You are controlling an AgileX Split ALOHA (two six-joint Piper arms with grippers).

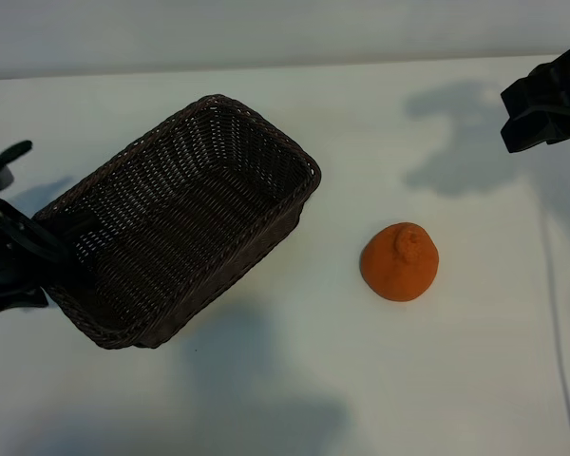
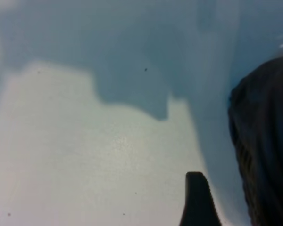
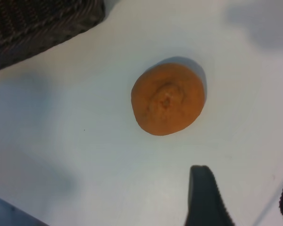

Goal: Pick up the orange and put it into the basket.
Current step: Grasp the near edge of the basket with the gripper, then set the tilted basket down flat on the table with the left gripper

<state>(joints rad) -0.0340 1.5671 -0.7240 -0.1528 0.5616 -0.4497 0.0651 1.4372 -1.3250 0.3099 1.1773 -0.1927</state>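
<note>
Exterior view: orange sits on bare table, apart from basket rim.
Left gripper: at basket's outer end; grasp unclear.
Right gripper: released, above orange, nothing between.

Bright overhead light, soft shadows, blurred left wrist view

The orange is surrounded by bare bench on all sides, and access from above is unobstructed. A clear strip of bench separates it from the basket, the only obstacle nearby. The basket interior is unoccupied and open from above. The basket's left end is crowded by the left end effector.
</note>
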